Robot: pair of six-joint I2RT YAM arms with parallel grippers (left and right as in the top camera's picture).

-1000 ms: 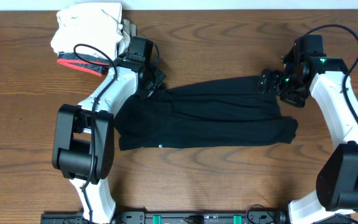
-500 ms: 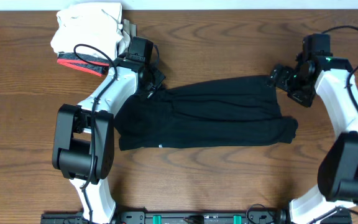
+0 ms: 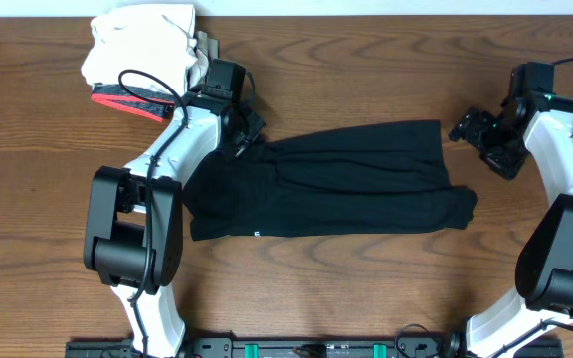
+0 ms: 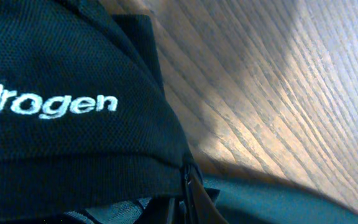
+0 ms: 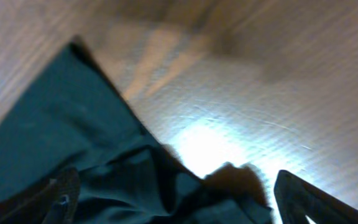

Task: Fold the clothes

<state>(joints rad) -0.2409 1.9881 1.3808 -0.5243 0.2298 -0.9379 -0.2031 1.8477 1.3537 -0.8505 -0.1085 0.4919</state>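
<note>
Right end effector [image 3: 466, 127] has pulled off the shirt [image 3: 346, 184], over wood-grain table [image 3: 366, 60].

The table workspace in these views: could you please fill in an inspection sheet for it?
Surface: brown wooden table, no stains seen.
Job's things: black shirt lying crosswise in a long creased band; white lettering shows in the left wrist view.
Clutter: stack of folded garments at the far left.
Pincers: left pincer shut on the shirt's far left corner; right pincer open, empty, just off the far right corner.
Cables: black cables looped on both arms, the left one crossing the stack.
Surroundings: pale strip along the far edge; otherwise nothing seen.
</note>
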